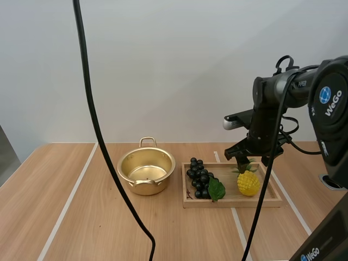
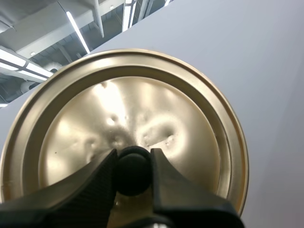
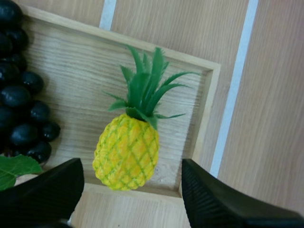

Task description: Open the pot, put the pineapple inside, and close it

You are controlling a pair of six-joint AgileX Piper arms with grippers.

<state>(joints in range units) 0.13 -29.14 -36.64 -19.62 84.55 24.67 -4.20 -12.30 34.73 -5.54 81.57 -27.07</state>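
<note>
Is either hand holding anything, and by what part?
Left hand pinches the lid by its black knob; right hand, open over the pineapple, holds nothing.

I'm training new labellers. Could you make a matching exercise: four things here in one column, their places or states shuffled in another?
1 pot
2 lid
3 pineapple
4 grapes

A knob pinched by the left gripper
B in the wooden tray, below the open right gripper
C uncovered, on the table
D at the tray's end nearest the pot

Pairs: 1-C, 2-A, 3-B, 4-D

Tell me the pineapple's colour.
The pineapple is yellow with green leaves, clearest in the right wrist view.
</note>
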